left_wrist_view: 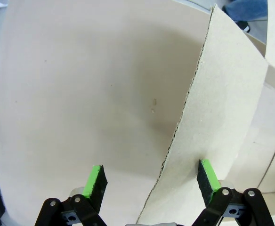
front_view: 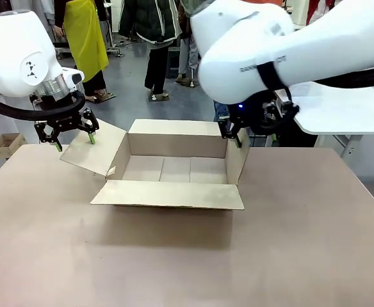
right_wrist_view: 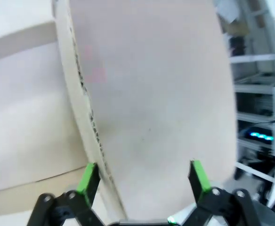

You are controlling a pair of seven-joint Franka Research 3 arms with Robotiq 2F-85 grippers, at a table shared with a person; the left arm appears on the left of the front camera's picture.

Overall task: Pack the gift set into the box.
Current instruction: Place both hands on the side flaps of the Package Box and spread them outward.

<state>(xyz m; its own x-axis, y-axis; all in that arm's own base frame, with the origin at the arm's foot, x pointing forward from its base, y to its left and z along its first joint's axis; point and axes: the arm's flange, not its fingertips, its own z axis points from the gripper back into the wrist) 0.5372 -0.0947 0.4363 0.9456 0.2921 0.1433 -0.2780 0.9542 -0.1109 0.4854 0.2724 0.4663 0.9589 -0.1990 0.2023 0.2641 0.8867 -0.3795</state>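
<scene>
The box [front_view: 174, 169], a large brown cardboard carton, stands open on the table with nothing inside and its flaps spread. My left gripper [front_view: 75, 142] is open at the outer edge of the left flap [left_wrist_view: 222, 94], whose corrugated edge runs up between the green pads [left_wrist_view: 94, 180]. At the upright right flap [right_wrist_view: 151, 94], my right gripper [front_view: 250, 137] is open too, and the flap stands between its fingers. The gift set is out of view.
The brown table [front_view: 174, 256] stretches wide in front of the box. A much smaller brown carton [front_view: 4, 144] sits beyond the table's left corner. A white table [front_view: 341, 109] stands at the back right, and people stand farther off.
</scene>
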